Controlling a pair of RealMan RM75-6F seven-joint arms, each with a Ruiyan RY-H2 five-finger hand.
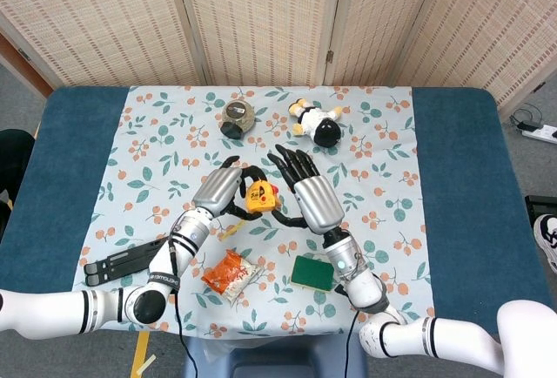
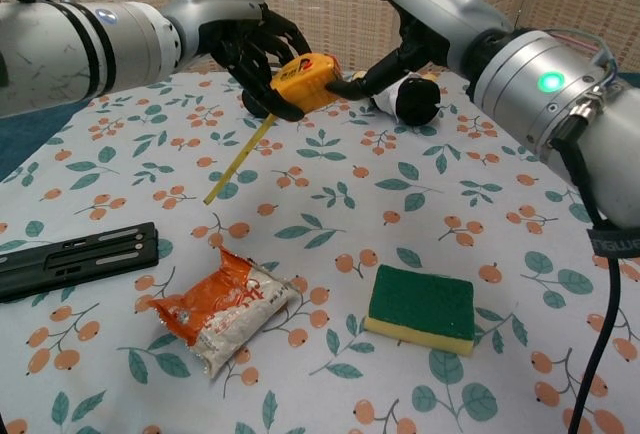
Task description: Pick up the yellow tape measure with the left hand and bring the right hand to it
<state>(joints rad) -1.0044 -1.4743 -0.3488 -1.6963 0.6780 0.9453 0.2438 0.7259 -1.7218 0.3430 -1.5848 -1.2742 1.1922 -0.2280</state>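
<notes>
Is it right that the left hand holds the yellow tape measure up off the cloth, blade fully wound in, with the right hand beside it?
Not quite: the blade is out, hanging from the yellow tape measure toward the cloth, as the chest view shows. The left hand does hold it up, right hand beside it.

Head view looks steeply down over whole counter (image 1: 461, 178); chest view sits low, close, facing forward; both cover the counter's middle.

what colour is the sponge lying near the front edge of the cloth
The sponge is dark green on top with a yellow layer beneath, clearest in the chest view.
</notes>
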